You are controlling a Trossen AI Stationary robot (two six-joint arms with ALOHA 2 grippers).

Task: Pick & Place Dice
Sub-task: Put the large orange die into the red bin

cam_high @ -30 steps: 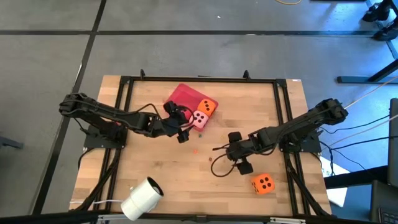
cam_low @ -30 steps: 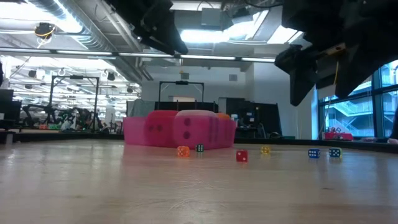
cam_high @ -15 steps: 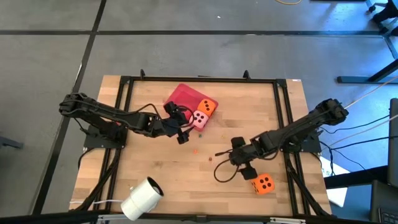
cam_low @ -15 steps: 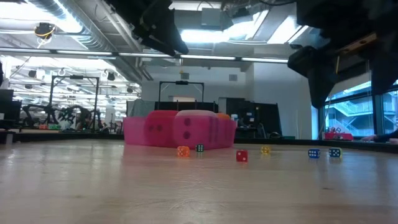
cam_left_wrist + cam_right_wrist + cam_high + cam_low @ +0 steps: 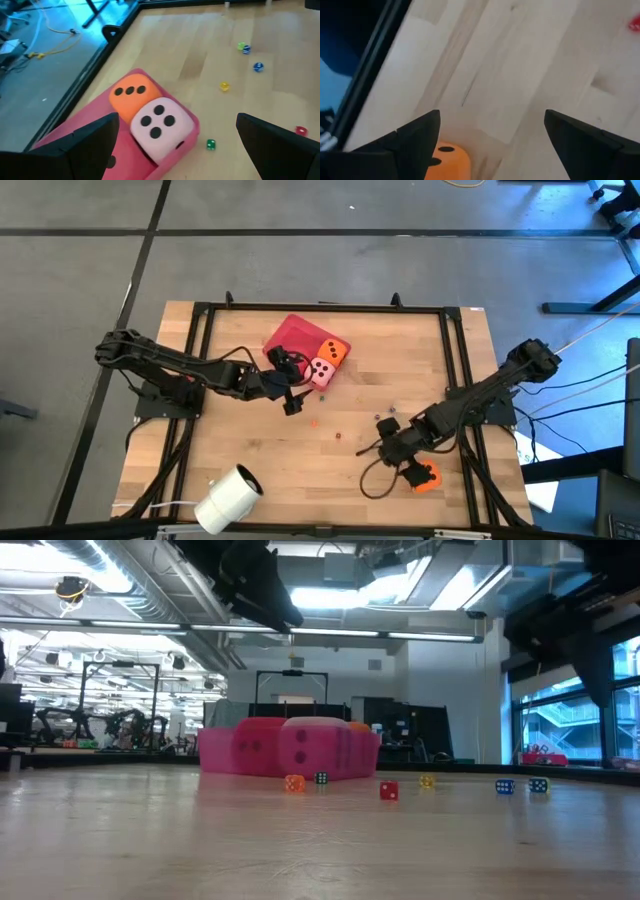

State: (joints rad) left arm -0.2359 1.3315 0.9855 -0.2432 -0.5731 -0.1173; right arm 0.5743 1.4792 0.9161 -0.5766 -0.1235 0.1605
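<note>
A wooden table (image 5: 250,440) seen from above, with a dark robot arm reaching in from each side.

The right tool (image 5: 412,470) is low over the table's near right part, directly above an orange die (image 5: 428,476) that shows partly from under it. Its fingers stand wide open, one of them over the die, and have hold of nothing. In the right wrist view the two dark fingers (image 5: 415,137) are spread far apart, and a corner of the orange die lies on the wood beside one of them.

The left tool (image 5: 290,385) hovers near the table's middle, just beside a flat red tray (image 5: 290,333) at the far side. Its fingers are also wide open and empty. On the tray's near right edge sit a pink die (image 5: 321,371) showing four pips and, touching it on the far side, a second orange die (image 5: 334,352) showing three pips in the left wrist view. From the low view a red die (image 5: 255,745) shows to the left of the pink one.

Tiny coloured beads (image 5: 224,86) are scattered over the wood between the tray and the right tool. A white roll (image 5: 228,498) lies at the near left edge of the table.
</note>
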